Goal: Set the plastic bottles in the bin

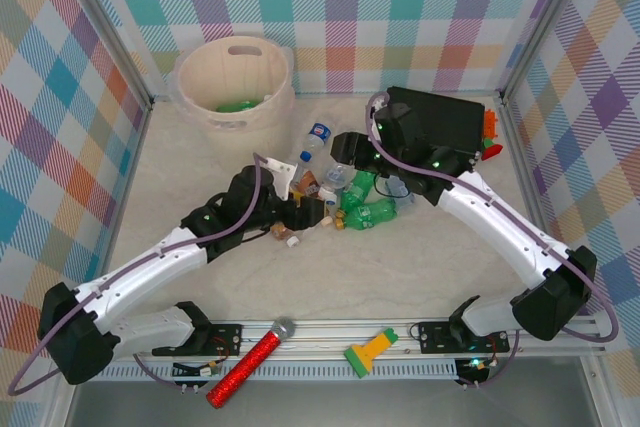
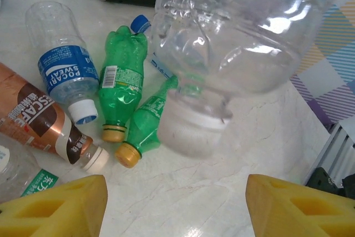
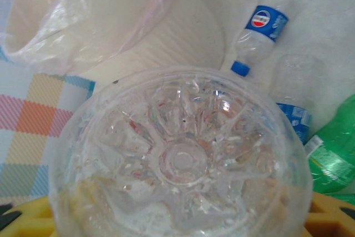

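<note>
1. Over the heap of bottles in the middle of the table, the right gripper (image 3: 177,220) has a big clear bottle (image 3: 183,159) squeezed between its yellow fingers, bottom end facing the camera.
2. The left gripper (image 2: 177,206) is wide open with nothing in it. It hangs well above the green bottles (image 2: 121,87) and the brown-label bottle (image 2: 39,117).
3. The bin (image 1: 200,72) sits at the far left corner, close beside the heap. One green bottle (image 1: 238,105) is inside it.
4. The clear bottle is thin, round and slippery. I think it could squash and pop out on the way.
5. The two arms are close together, so they might bump when the right arm swings left.
6. If the bottle is let go too soon or too low, it could hit the rim and bounce onto the table.
</note>
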`<state>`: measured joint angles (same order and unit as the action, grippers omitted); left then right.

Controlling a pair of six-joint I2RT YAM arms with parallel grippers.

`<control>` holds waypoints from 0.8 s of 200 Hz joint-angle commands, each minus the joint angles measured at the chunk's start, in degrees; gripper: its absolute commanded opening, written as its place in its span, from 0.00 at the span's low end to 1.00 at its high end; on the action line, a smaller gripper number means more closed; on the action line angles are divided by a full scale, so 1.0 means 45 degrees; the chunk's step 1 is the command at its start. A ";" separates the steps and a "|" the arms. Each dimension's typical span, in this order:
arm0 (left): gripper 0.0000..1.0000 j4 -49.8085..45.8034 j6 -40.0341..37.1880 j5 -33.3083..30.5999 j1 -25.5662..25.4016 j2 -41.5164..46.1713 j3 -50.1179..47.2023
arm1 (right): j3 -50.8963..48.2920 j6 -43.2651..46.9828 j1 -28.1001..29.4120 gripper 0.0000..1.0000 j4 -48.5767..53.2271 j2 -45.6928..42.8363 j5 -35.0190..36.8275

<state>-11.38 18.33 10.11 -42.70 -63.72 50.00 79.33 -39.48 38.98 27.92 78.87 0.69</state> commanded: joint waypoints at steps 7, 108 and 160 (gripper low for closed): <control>0.66 0.0676 -0.0517 0.0143 -0.0063 -0.0241 0.0108 | 0.0555 0.0433 0.0375 0.55 -0.0383 0.0270 -0.0965; 0.20 0.1009 -0.0586 0.0766 -0.0139 -0.0648 0.0335 | 0.0312 0.0569 0.0772 0.64 -0.0619 0.0253 -0.0834; 0.18 0.0825 -0.0215 0.0380 -0.0146 -0.0674 0.0691 | -0.0631 0.0803 0.0752 0.98 -0.0685 -0.0951 0.0521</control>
<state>-8.64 15.84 12.80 -43.00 -67.24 50.59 78.59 -37.19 42.09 26.02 78.91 -0.91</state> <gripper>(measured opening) 0.294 0.906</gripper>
